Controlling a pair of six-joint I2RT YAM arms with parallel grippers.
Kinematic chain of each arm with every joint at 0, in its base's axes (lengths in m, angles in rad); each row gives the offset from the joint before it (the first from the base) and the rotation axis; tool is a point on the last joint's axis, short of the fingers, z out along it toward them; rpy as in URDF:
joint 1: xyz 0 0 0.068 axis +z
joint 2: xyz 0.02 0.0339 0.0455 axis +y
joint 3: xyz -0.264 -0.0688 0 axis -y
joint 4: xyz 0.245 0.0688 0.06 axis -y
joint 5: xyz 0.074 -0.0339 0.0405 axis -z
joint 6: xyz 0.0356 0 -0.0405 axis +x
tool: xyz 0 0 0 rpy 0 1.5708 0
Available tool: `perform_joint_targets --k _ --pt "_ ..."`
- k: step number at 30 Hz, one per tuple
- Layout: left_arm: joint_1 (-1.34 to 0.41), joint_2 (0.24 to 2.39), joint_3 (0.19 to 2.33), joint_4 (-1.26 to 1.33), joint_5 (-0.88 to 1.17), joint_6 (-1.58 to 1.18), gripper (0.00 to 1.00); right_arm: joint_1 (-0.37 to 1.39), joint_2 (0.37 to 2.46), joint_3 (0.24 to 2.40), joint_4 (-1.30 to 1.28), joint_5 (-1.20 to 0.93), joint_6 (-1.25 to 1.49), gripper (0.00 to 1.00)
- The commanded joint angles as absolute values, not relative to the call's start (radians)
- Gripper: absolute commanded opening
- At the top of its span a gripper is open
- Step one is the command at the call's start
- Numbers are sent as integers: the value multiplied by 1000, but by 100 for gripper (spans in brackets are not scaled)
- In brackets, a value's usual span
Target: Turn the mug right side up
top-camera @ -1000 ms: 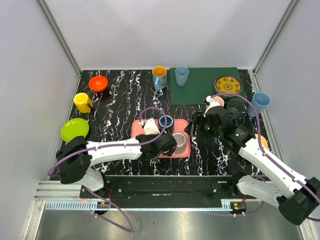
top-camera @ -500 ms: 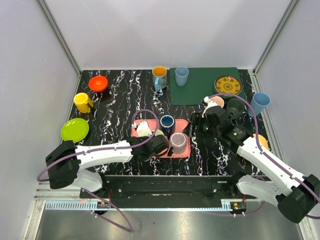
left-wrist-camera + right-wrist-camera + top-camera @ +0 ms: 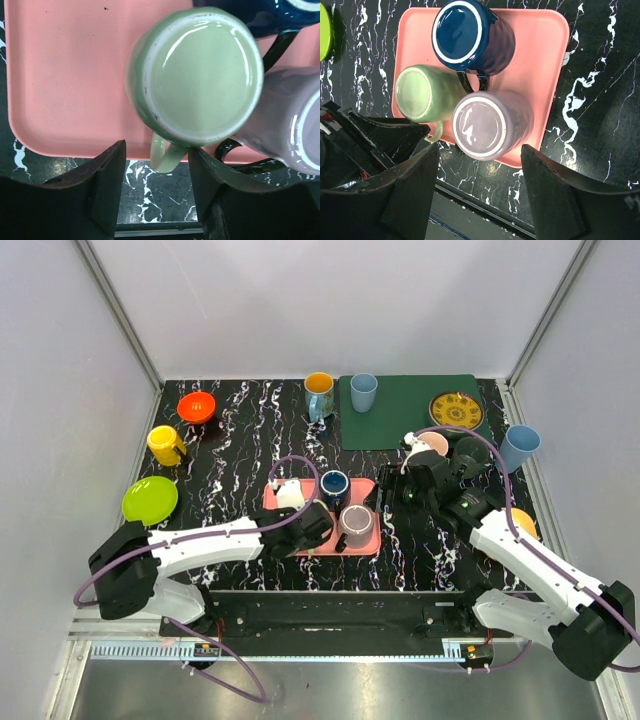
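Since a second ago the left arm point(image 3: 215, 537) has drawn back toward the near-left corner of the pink tray point(image 3: 65, 75). The lilac mug point(image 3: 480, 125), then half hidden under its wrist, now shows whole. The right arm point(image 3: 520, 550) has hardly shifted.

The black marbled table point(image 3: 240, 430) carries the tray at its middle. Three mugs crowd the tray's near-right part. The navy mug point(image 3: 460, 32) stands at the far side, mouth down. The lilac mug sits at the near-right edge. The green mug point(image 3: 200, 75), the one to be turned, sits at the near edge with its base up and mouth down. Its handle point(image 3: 165, 152) juts over the tray's near rim.

The green mug looks to be touching or nearly touching both neighbours, so there is little room for fingers. A grip on the glossy wall could slip, or a finger could nudge the lilac mug off the tray's edge. Tipping the green mug over in this cluster could knock the navy one. A pinch on the thin handle alone may let the mug swing.

The left arm reaches low across from the tray's near-left, wrist pointing down. The left tool point(image 3: 156, 147) stands moderately wide, its fingers point(image 3: 107, 185) either side of the handle, holding nothing. The right arm is bent in from the tray's right. The right tool point(image 3: 480, 147) hangs high over the tray, wide and empty.
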State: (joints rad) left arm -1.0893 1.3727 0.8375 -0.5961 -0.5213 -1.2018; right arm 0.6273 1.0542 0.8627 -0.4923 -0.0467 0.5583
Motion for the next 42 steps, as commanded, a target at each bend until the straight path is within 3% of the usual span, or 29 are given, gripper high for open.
perform_joint_targets --k 1,10,15,20,21,22,27,36,42 --pt "-1066 1384 870 -575 -469 -1102 55 635 1061 873 -454 -55 558 72" --pt "-1049 1433 914 -566 -427 -1008 49 635 1088 868 -442 -61 552 73" --pt "-1048 1450 914 -563 -402 -993 30 637 1092 867 -440 -60 546 72" --pt "-1048 1453 888 -545 -374 -988 17 635 1086 870 -442 -63 551 72" --pt "-1048 1451 885 -543 -373 -988 5 635 1085 870 -442 -63 551 72" --pt "-1048 1447 882 -540 -371 -988 0 637 1083 870 -443 -64 551 72" --pt "-1049 1361 874 -557 -382 -951 0 635 1059 894 -457 -86 542 72" --pt "-1054 902 946 -624 -526 -862 0 635 994 1006 -479 -143 505 72" --pt "-1034 646 796 -215 -434 -788 0 637 887 894 -192 -420 653 73"
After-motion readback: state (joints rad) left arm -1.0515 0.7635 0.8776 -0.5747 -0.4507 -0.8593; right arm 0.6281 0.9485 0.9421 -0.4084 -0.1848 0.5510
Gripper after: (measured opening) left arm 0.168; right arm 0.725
